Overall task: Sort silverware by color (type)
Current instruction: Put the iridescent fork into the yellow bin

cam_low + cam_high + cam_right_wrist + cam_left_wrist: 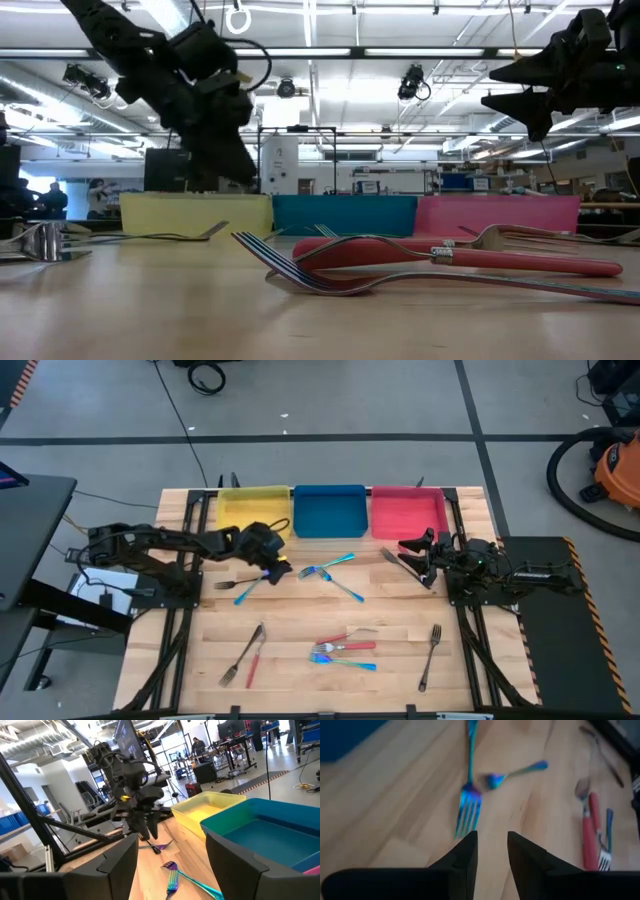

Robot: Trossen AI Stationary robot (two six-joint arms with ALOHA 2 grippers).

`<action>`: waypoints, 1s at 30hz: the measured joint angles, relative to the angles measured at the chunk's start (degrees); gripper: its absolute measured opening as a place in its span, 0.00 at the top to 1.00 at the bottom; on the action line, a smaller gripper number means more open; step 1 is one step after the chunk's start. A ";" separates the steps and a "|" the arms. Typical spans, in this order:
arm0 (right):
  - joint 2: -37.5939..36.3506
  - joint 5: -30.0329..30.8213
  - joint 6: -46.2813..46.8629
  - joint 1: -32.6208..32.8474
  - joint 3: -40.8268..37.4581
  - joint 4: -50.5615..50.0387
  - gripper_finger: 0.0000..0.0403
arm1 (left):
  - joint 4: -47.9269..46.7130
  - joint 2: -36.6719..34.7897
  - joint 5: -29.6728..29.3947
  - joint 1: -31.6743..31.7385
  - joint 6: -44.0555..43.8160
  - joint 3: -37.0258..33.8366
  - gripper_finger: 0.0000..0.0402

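Left gripper point(277, 567): fingers point(465, 855) a narrow gap apart, holding nothing; it hovers just above the table point(300, 650) near two blue forks
Right gripper point(412, 556): jaws spread wide, empty; raised in front of the red tray point(408, 512)
Silverware: scattered on the wood; red-handled pieces point(347, 646) lie near the front edge
Trays: yellow tray point(253, 510), blue tray point(329, 510) and the red one in a row along the far edge

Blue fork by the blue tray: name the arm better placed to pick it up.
Left. Its tool hovers, open and empty, just beside the blue fork, which lies straight ahead in its wrist view. The right tool is open too, but farther off, near the red tray.
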 joint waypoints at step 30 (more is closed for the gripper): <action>0.15 -1.21 -0.45 1.05 0.00 3.14 0.40 | -30.63 0.07 -28.71 -12.05 -0.72 18.16 0.73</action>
